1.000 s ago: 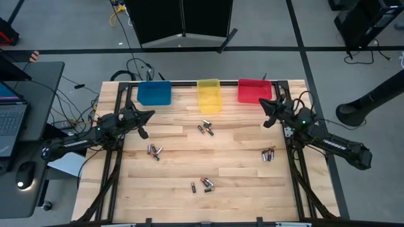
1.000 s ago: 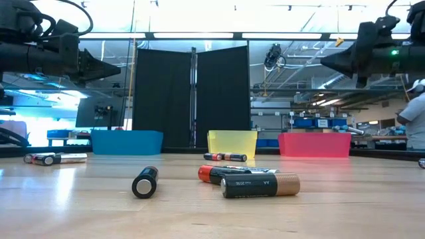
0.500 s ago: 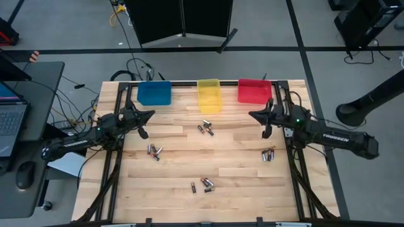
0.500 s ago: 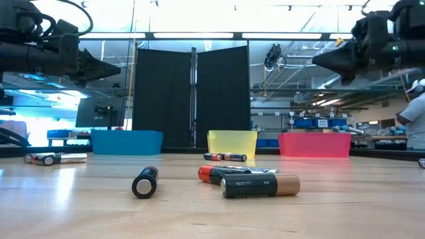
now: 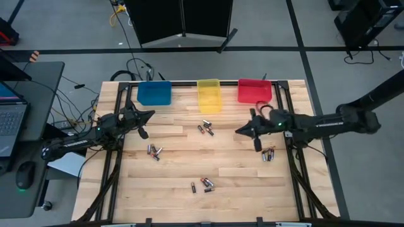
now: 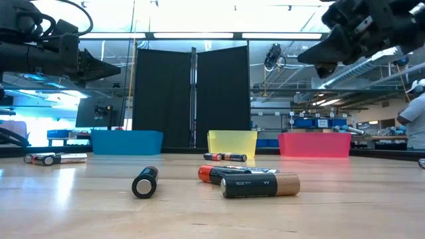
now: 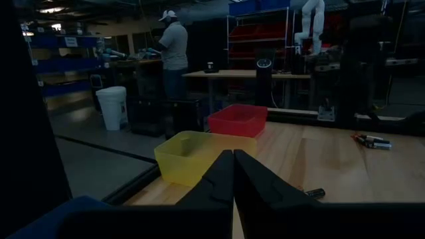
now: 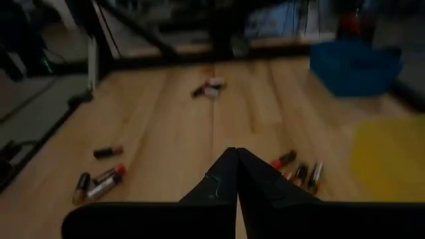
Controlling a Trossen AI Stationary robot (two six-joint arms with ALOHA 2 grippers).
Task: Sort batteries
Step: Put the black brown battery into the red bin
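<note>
Since the batteries (image 5: 269, 154) scattered from mid-desk to the near and right edges are small, hard, smooth and prone to rolling, take them across the barrel with the right gripper (image 5: 240, 132), now pinched shut and empty like the left gripper (image 5: 149, 114).

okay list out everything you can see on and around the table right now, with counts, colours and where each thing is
batteries: about a dozen, dark or silvery with some reddish-orange ends, four loose clusters on the table: centre, left, near edge, right
blue bin: one, far edge, left
yellow bin: one, far edge, middle
red bin: one, far edge, right
table: one, light wood
laptop: one, on a desk left of the table
person: one, white cap, in the room behind
left tool: shut, above the table's left side
right tool: shut, above the table right of centre
</note>
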